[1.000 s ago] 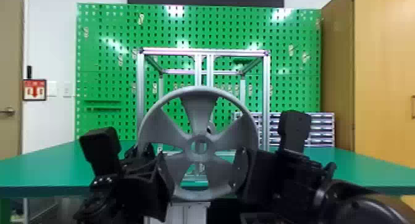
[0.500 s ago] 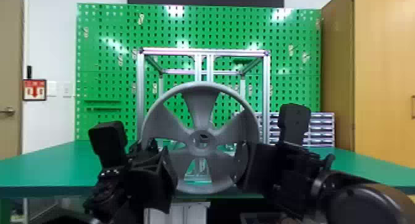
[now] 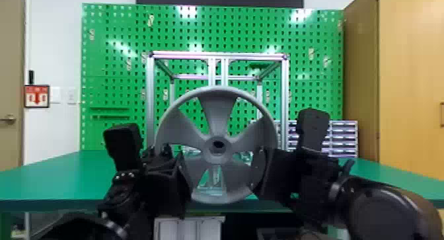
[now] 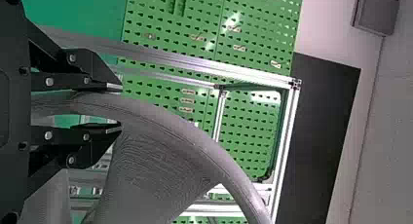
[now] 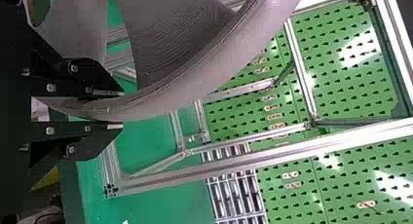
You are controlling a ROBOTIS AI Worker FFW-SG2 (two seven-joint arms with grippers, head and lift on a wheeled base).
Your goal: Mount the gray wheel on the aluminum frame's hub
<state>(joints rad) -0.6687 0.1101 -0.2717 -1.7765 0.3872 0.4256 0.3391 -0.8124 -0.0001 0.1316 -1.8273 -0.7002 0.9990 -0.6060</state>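
Currently holding a five-spoked gray wheel (image 3: 217,155) upright between both arms, with the broad face and round central hole (image 3: 218,144) toward the head camera. Gripping one side of the rim with the black left gripper (image 3: 183,178), its flat fingers (image 4: 109,86) parted by only about the rim's thickness, one on each face. Gripping the opposite side likewise with the black right gripper (image 3: 259,173), its flat fingers (image 5: 112,93) closed down around the rim in the same narrow gap. Held in front of a silver aluminum-profile frame (image 3: 150,103), between its two outer front posts and overlapping the lower part of the paired middle uprights (image 3: 224,70). Cannot tell any contact with the frame's hub, that spot being hidden behind the wheel. Set beneath the frame, a flat green tabletop (image 3: 66,176); standing behind, a tall green perforated pegboard (image 3: 115,67). Placed beyond the frame toward the right, a stack of small pale drawers (image 3: 343,137), near a light wooden cabinet (image 3: 409,90).
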